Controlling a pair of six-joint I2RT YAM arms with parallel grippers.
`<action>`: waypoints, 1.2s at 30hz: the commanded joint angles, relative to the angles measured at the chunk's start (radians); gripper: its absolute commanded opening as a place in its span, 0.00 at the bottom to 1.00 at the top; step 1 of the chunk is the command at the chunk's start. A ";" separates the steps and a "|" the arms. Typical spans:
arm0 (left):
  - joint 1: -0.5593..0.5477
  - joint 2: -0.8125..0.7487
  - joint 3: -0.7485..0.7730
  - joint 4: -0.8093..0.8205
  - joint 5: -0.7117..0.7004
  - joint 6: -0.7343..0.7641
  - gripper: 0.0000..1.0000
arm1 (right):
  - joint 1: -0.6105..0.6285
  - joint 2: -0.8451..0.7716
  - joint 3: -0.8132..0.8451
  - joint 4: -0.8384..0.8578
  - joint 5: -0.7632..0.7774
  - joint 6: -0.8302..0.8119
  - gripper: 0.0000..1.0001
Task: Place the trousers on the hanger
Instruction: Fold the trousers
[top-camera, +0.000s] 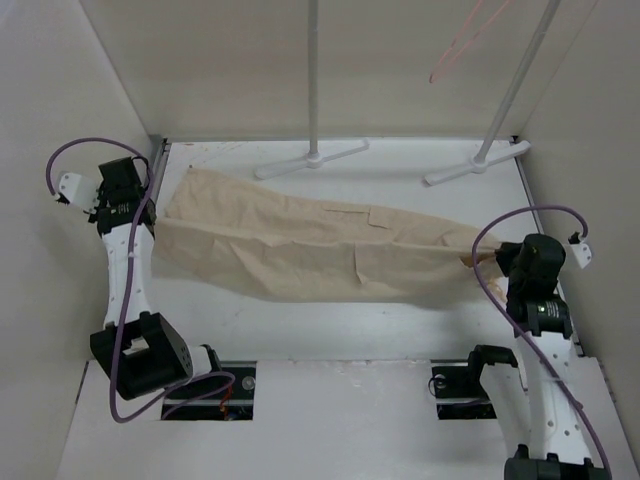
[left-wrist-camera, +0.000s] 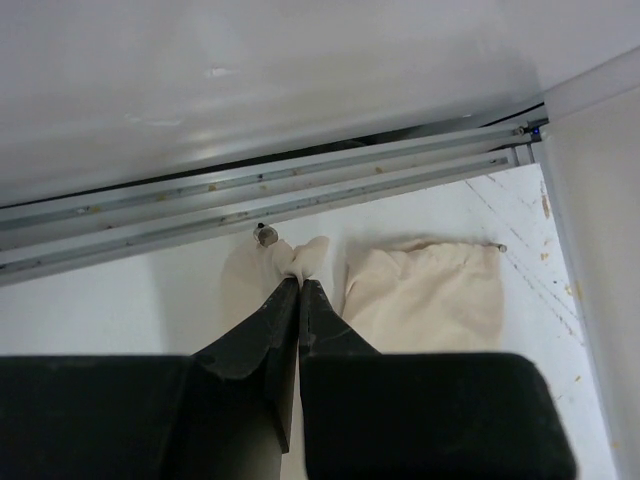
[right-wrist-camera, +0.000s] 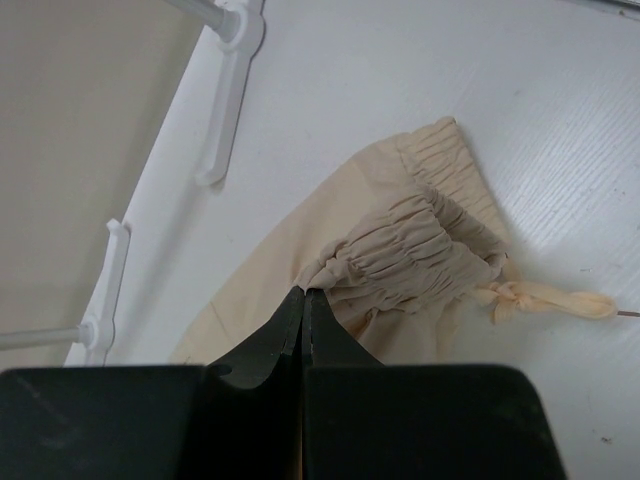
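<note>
Top external: trousers (top-camera: 310, 250), apparently one hanger (top-camera: 441, 62)

Beige trousers (top-camera: 330, 250) — pink hanger (top-camera: 455, 45)

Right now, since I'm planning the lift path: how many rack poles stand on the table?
2. One rack pole stands at the rear centre, the other at the rear right, both rising out of frame. None appears hidden.
</note>
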 joint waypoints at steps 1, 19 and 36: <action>0.000 -0.019 0.083 0.067 -0.036 0.045 0.00 | 0.013 -0.054 0.043 0.084 0.011 -0.002 0.01; -0.042 0.237 0.233 0.158 -0.122 0.157 0.00 | -0.030 0.033 -0.025 0.156 0.008 -0.034 0.01; -0.127 0.132 0.183 0.307 -0.117 0.140 0.00 | 0.060 0.105 0.090 0.262 0.026 -0.096 0.00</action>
